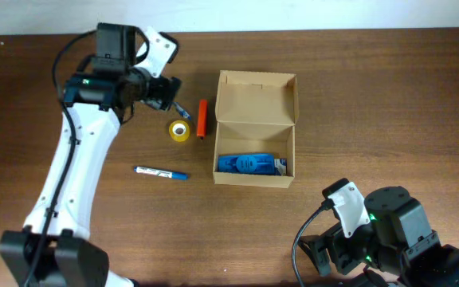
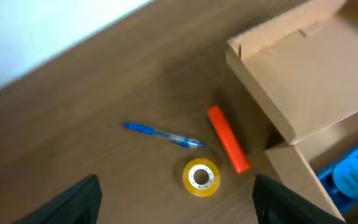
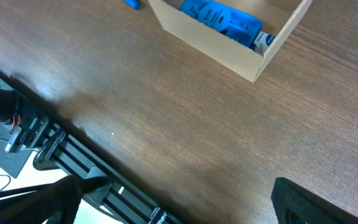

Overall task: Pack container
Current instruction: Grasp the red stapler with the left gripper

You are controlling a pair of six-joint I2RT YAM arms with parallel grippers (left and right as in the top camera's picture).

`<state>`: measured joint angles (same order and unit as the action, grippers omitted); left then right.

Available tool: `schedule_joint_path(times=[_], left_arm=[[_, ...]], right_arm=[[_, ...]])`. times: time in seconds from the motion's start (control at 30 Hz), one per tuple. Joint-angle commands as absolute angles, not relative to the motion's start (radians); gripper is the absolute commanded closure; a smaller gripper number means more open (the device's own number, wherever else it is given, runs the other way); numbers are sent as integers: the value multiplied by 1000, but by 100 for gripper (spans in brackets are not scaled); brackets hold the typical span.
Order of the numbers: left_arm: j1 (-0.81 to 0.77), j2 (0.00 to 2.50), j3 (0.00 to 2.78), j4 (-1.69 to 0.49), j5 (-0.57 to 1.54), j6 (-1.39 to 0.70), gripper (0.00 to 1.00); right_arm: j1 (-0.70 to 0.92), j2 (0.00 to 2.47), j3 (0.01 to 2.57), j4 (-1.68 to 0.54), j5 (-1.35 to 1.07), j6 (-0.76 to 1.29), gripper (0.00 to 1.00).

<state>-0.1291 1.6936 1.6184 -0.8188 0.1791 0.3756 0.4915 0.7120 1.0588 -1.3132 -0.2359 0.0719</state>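
At the far left, the left hand (image 1: 171, 96) hangs over the loose stationery, its dark fingers (image 2: 79, 202) spread wide with nothing between them. The step looks to be choosing and lifting one item for the box.

A white-barrelled pen with blue ends (image 1: 160, 173) lies nearest the robot, well apart from the rest. A thin blue pen (image 2: 160, 134) lies just by the hand's tips. Next comes the small yellow roll of tape (image 1: 179, 131), then the short orange marker (image 1: 201, 119), which lies along the box's left wall, near it but not touching.

The roll sits most squarely between the fingers, so I would drop straight down, straddle its rim and close gently. The marker is better taken across its barrel, clear of the cardboard.

The tan cardboard box (image 1: 253, 179) stands mid-surface with its flap lid thrown back. A blue plastic item (image 1: 249, 164) already fills its near side, so release toward the hinge, and low, so the item does not bounce.

Far right, the right hand (image 3: 176, 186) waits over the brown wooden surface (image 1: 373, 96), fingers apart and empty.
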Motion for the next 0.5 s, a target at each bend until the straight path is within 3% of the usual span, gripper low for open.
schedule_joint_path(times=[0.0,0.47], left_arm=[[-131,1784,1548,-808,260,347,23],[-242,2067,1504,-571,281,208,23]], right_arm=[[496,708,1072,-1311,-234,72,1],[496,708,1072,-1311,-234,72,1]])
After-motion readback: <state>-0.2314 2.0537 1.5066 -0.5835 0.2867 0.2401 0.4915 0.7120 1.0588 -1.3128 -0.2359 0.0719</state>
